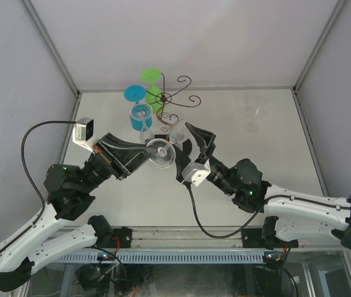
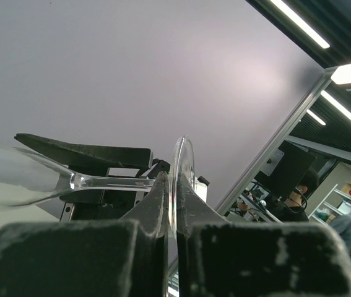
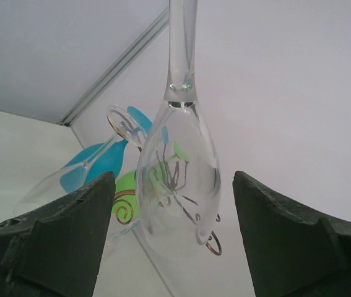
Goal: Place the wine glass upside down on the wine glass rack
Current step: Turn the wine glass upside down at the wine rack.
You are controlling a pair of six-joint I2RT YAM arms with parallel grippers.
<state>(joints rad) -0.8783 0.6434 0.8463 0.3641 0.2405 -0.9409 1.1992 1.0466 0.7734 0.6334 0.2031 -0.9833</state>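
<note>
Clear wine glass between left claw and right claw — rack beyond.

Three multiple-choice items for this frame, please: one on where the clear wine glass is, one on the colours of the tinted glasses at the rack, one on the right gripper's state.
1. Where is the clear wine glass?
A. Already hung upside down.
B. Between the two grippers, held by its foot.
C. Lying on the table.

2. What colours are the two tinted glasses at the wine glass rack?
A. Red and yellow.
B. Purple and orange.
C. Blue and green.

3. How does the right gripper stand?
A. Open, with a finger on either side of the bowl.
B. Shut on the stem.
C. Shut on a scroll arm.

Answers:
1 B: the left gripper is shut on the foot's rim.
2 C: a blue glass and a green glass are there.
3 A: the right wrist view shows a gap on each side of the bowl.
</note>
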